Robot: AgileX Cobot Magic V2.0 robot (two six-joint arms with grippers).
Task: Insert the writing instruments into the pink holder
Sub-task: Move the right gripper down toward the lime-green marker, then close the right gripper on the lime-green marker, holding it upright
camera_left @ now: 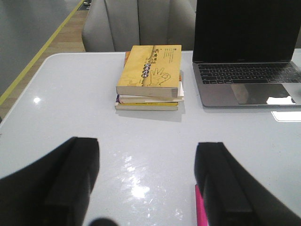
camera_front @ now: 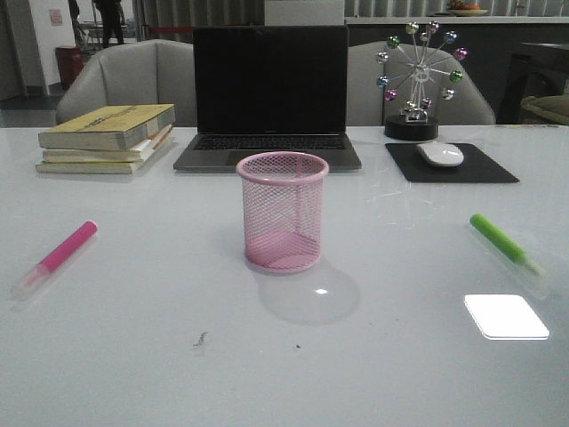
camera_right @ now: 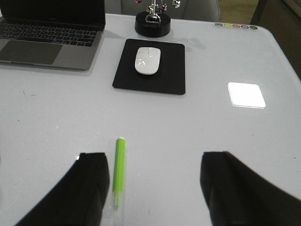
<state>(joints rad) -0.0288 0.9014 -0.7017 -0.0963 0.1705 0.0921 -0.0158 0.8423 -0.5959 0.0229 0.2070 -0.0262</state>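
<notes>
The pink cup (camera_front: 283, 212) stands upright mid-bench, in front of the laptop (camera_front: 269, 93). The pink marker (camera_front: 59, 254) lies flat near the bench's left edge, the green marker (camera_front: 503, 241) near the right edge. The left end effector (camera_left: 146, 188) is slightly open and holds nothing, the pink marker beside one finger. The right end effector (camera_right: 153, 188) is likewise slightly open and empty, the green marker between its fingers.
</notes>
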